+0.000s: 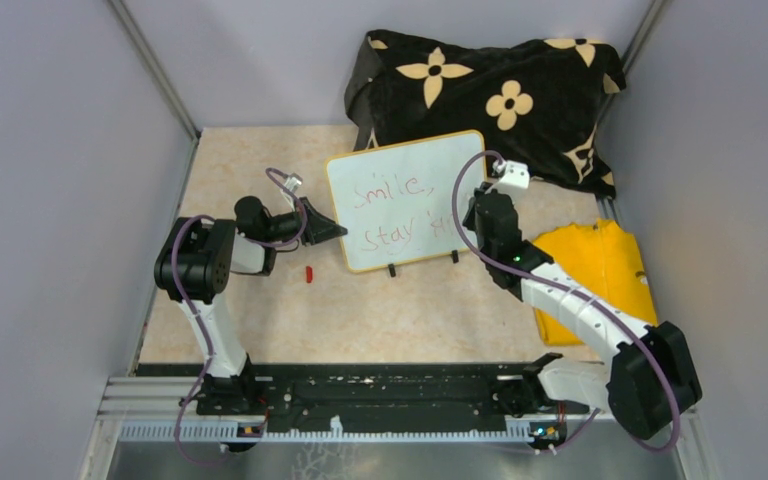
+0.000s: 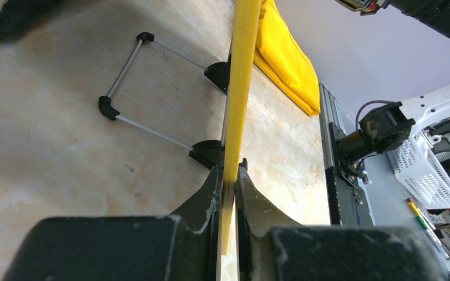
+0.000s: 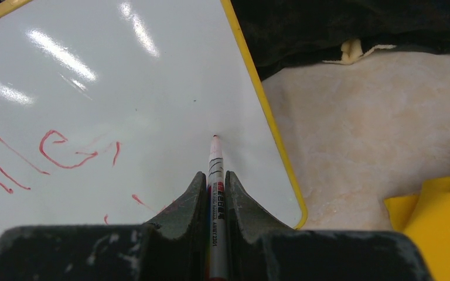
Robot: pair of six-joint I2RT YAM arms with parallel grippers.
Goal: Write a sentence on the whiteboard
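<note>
Whiteboard [image 1: 405, 200] stood upright on bench [image 1: 410, 320], between arms. Left gripper [image 2: 228, 172] pinched its left frame edge. Right gripper [image 3: 214, 175] was clamped on marker [image 3: 215, 153], whose long axis pointed straight into board face. Tip sat at blank patch right of sentence [image 1: 397, 208], near right frame; contact unclear.

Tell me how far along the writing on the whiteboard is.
Done: red writing on the whiteboard reads "Smile," with "stay" and more below. In hand: the left fingers clamp the board's yellow edge, and the right fingers hold a marker with its tip at the board. Left: the right arm hides the second line's end, so I can't tell if it's finished.
</note>
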